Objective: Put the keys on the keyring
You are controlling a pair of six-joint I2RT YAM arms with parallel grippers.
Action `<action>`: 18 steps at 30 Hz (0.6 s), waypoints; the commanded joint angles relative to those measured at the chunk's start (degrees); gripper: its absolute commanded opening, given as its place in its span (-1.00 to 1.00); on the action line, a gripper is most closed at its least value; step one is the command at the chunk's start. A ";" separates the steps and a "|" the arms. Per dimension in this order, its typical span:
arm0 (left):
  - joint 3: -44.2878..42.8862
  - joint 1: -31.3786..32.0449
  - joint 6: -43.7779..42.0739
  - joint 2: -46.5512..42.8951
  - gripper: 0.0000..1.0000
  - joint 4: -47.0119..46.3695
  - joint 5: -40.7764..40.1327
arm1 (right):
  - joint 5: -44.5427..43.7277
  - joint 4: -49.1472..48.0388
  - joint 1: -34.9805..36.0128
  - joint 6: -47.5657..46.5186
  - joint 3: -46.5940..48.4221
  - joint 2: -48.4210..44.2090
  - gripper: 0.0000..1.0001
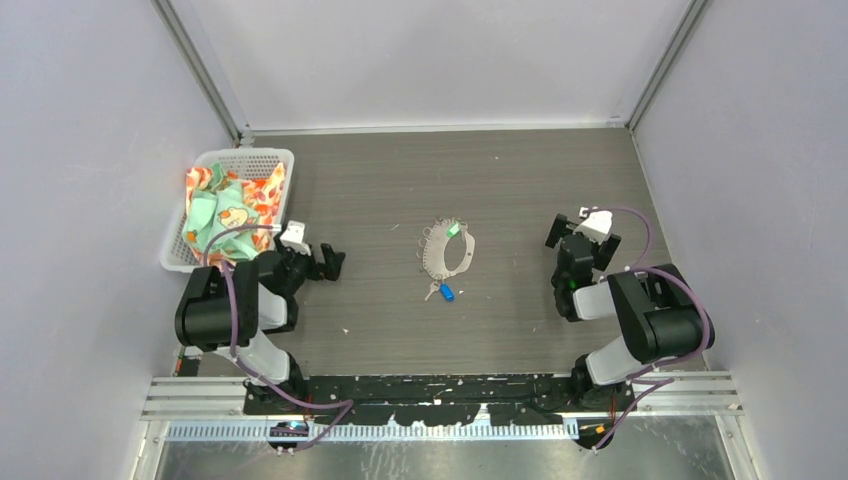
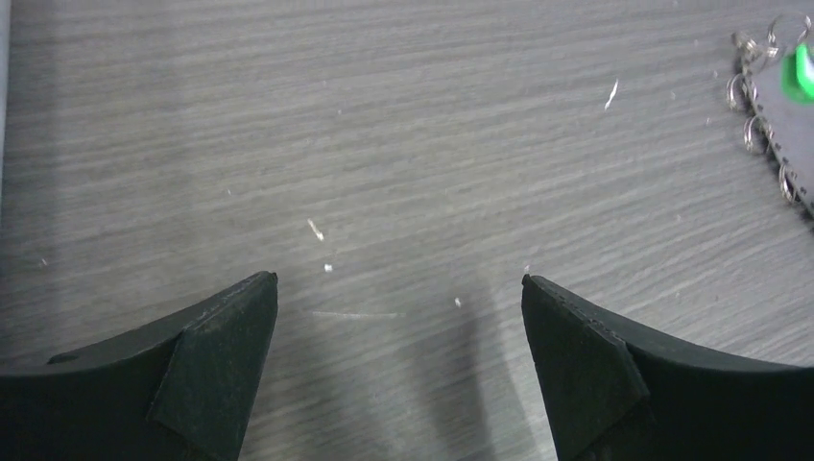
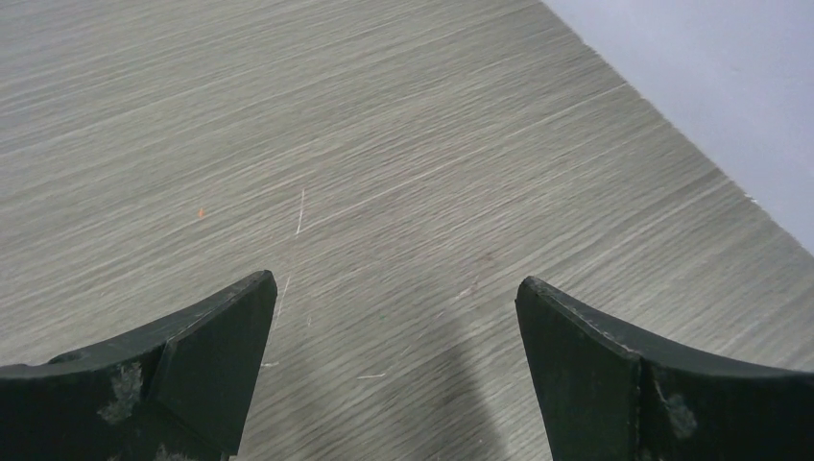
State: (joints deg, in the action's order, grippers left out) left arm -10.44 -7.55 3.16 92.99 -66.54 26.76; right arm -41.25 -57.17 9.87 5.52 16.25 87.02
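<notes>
Left wrist view: the left gripper [image 2: 400,280] stands released, jaws wide over bare bench [image 2: 403,144], holding nothing. The keyring [image 2: 758,125] and the green key [image 2: 797,75] are just in view at the right edge. The right gripper [image 3: 396,280] is equally spread and empty, but it faces only bench and wall.

From above, the one keyring [image 1: 430,255] lies mid-bench between the two arms, well apart from both. Its long axis runs near to far. There are two keys. The green key sits at the ring's far end, whether threaded I cannot tell, and the blue key [image 1: 446,292] lies loose just beside its near end. Both arms are about equally close. The left gripper, already pointing that way, looks better placed for the blue key, off to its right.
</notes>
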 commanded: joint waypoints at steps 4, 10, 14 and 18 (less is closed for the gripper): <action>-8.53 1.12 -0.85 -3.12 0.99 6.01 -6.57 | 17.80 2.34 -8.20 4.10 4.02 2.26 1.00; -9.14 2.37 -1.93 -3.61 1.00 8.54 -7.76 | 20.01 2.09 -9.08 4.24 3.55 1.87 1.00; -9.08 2.40 -1.93 -3.61 0.99 8.52 -7.71 | 20.07 1.71 -9.08 4.20 3.44 1.96 1.00; -9.67 2.83 -2.33 -3.42 0.99 9.59 -8.13 | 20.07 1.71 -9.08 4.21 3.44 1.98 1.00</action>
State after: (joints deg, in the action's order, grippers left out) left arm -18.94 -4.75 2.07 90.61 -58.37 22.00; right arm -21.69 -53.95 0.69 9.04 18.83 90.37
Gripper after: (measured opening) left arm 0.996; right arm 0.996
